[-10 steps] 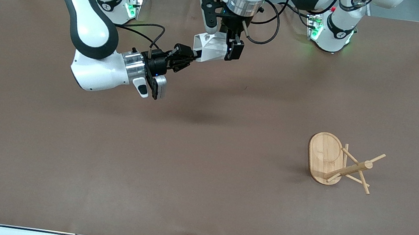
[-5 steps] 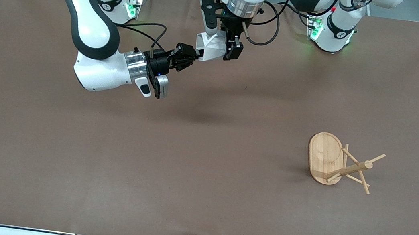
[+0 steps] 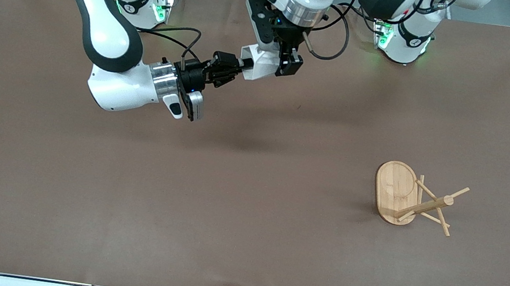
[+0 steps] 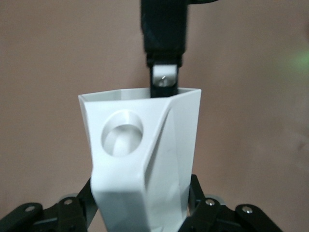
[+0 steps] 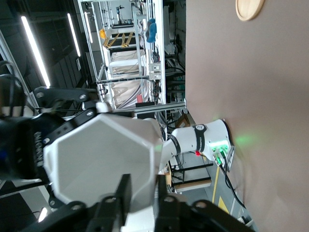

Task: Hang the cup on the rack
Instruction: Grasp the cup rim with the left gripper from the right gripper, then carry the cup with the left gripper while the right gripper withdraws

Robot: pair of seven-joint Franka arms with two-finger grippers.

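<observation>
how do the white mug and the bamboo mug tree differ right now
The white faceted cup is held up in the air over the table, gripped by the left gripper while the right gripper opens to let go; the light bamboo rack stands on the table toward the left arm's end, touched by neither. The cup is a hollow angular shape; the rack is larger, with a flat oval base and thin angled pegs. No peg carries anything.

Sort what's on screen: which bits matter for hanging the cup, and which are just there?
Job:
cup, held up in the air by the left gripper
left gripper
right gripper
rack, toward the left arm's end

Just there:
table
</observation>
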